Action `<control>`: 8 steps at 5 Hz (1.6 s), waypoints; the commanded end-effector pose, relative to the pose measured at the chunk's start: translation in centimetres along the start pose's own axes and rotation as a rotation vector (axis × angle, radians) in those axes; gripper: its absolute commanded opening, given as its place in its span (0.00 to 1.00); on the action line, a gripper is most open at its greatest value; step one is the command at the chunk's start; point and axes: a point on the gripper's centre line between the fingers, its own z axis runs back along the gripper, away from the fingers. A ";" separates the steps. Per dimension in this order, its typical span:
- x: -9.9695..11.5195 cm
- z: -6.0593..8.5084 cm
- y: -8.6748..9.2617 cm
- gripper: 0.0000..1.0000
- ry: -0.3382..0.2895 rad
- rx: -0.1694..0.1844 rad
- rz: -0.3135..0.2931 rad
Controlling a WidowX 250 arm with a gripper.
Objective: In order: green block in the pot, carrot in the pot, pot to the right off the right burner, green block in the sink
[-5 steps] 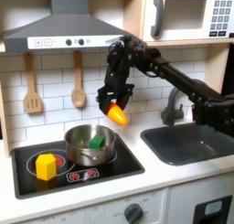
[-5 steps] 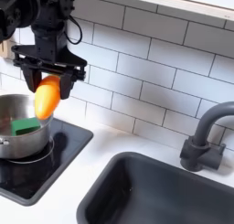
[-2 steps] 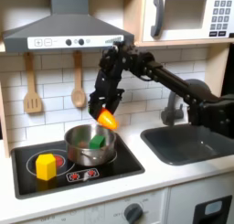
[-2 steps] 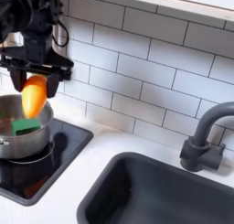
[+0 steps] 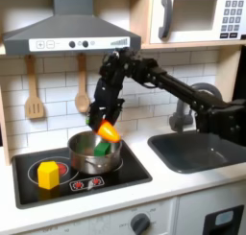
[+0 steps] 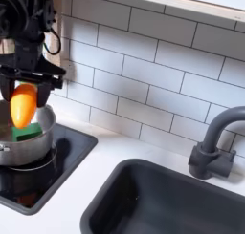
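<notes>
The steel pot [image 5: 94,153] [image 6: 21,147] sits on the stove's right burner, with the green block [image 5: 100,149] [image 6: 28,133] lying inside it. My gripper [image 5: 106,126] [image 6: 23,90] hangs just above the pot, shut on the orange carrot [image 5: 109,132] [image 6: 22,105], which points downward over the pot's opening. The dark sink [image 5: 200,149] [image 6: 165,201] with its curved faucet [image 6: 216,142] lies to the right in both exterior views.
A yellow block [image 5: 47,174] stands on the left burner of the black stovetop [image 5: 135,169]. A spatula [image 5: 34,89] and a wooden spoon [image 5: 83,83] hang on the tiled wall behind. A microwave [image 5: 198,15] sits up at the first exterior view's right.
My gripper has carried the carrot leftward in both exterior views and downward, from beside the pot to directly above its opening.
</notes>
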 end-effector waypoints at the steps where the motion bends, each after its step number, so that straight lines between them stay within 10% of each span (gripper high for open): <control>1: -0.3 -0.2 0.2 0.75 0.027 0.027 0.017; 2: -0.6 -0.6 0.1 1.00 0.053 0.043 0.011; 5: -1.4 -0.9 -0.7 1.00 0.070 0.045 -0.052; 6: -1.5 -1.5 -0.5 0.00 0.086 0.061 -0.039; 8: -2.5 -2.7 -1.3 0.00 0.130 0.060 -0.080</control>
